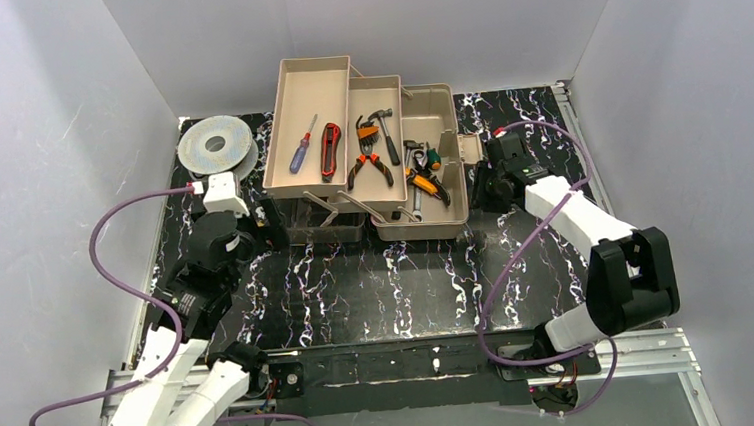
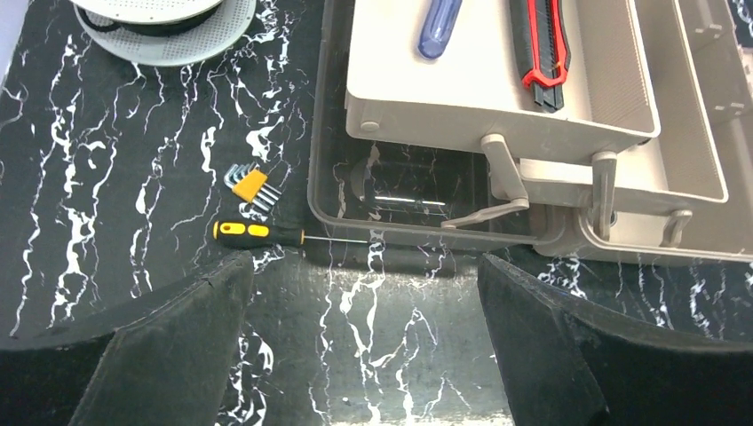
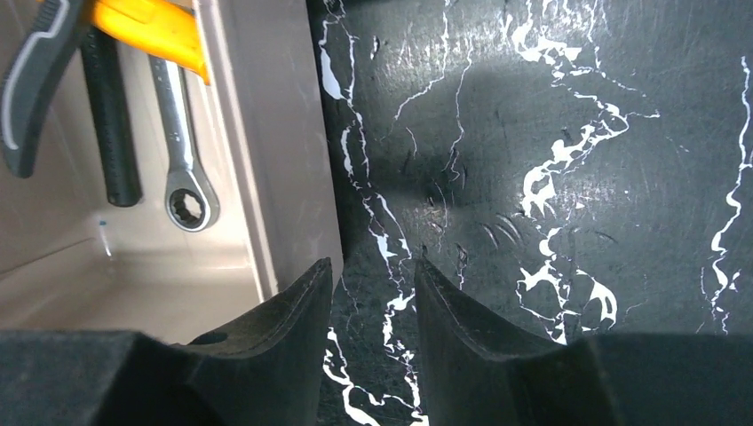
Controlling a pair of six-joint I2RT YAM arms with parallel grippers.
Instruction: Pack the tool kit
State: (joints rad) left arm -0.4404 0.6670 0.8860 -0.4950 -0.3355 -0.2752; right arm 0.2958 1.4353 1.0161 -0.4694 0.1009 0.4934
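Over by the desk's left edge, left pincer (image 2: pixel 364 293) hangs wide open facing the loose screwdriver (image 2: pixel 257 233), so grab that next. Right pincer (image 3: pixel 371 284) is partly open, empty.

Robot test cell, lab type. Plain white panel walls (image 1: pixel 38 146) close in three sides, beyond and to either side of the left gripper (image 2: pixel 362 266) and right gripper (image 3: pixel 373 266). Under both, a black white-veined mat (image 1: pixel 378 283). Behind them, a bare aluminium rail (image 1: pixel 663 341) along the near edge. Purple cables (image 1: pixel 94 243) loop loose off the arms.
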